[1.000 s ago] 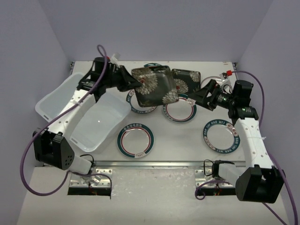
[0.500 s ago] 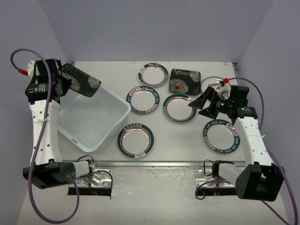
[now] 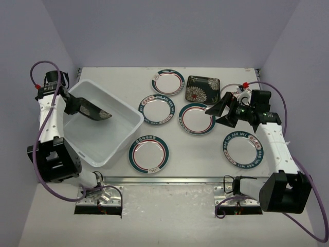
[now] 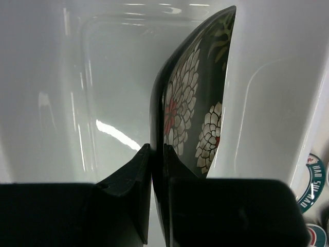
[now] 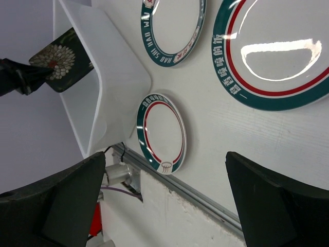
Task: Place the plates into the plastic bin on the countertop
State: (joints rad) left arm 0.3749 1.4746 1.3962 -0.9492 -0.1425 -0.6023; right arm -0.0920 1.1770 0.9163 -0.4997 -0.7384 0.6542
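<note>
My left gripper (image 3: 71, 104) is shut on the rim of a square black plate with white flowers (image 3: 91, 109) and holds it tilted inside the white plastic bin (image 3: 119, 135). In the left wrist view the fingers (image 4: 134, 164) pinch the plate's edge (image 4: 198, 113) over the bin's floor (image 4: 77, 87). A second black plate (image 3: 202, 88) lies at the back of the countertop (image 3: 200, 164). Round teal-rimmed plates lie at the back (image 3: 168, 82), the middle (image 3: 158, 110), (image 3: 196, 118), the front (image 3: 148, 154) and the right (image 3: 242, 149). My right gripper (image 3: 218, 114) is open and empty above the table.
Another round plate (image 3: 230, 92) is partly hidden behind my right arm. The metal rail (image 3: 169, 180) runs along the front edge. The right wrist view shows the bin (image 5: 115, 77), the front plate (image 5: 162, 133), the held black plate (image 5: 59, 62) and the rail (image 5: 200, 194).
</note>
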